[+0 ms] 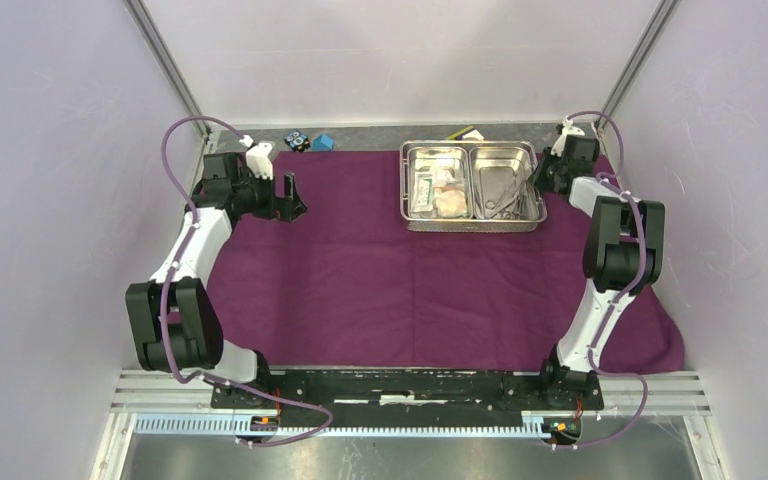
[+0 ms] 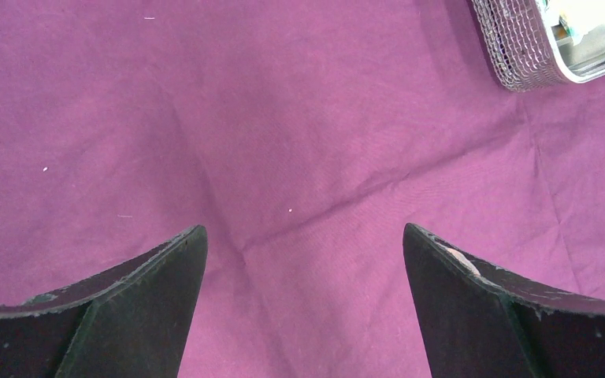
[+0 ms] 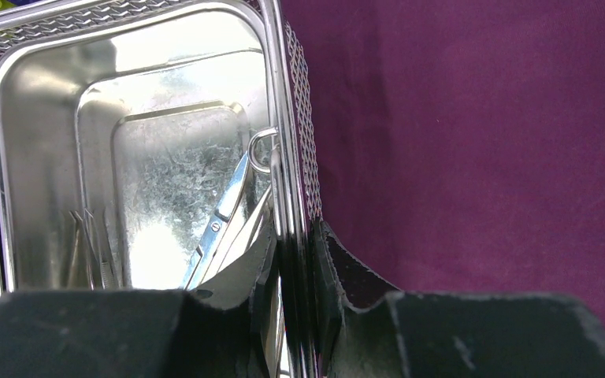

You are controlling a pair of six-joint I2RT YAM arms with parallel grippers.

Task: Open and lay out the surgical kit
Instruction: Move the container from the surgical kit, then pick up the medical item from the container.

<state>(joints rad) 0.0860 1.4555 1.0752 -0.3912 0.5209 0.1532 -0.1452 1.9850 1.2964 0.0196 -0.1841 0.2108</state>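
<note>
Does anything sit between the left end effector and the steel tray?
Nothing visible does. Only bare purple cloth lies between the open left end effector and the left wall of the tray. The right end effector grips its right wall.

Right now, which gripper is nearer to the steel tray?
Right. The right gripper clamps the right wall of the steel tray; the left gripper hangs open over the purple cloth, left of the tray.
</note>
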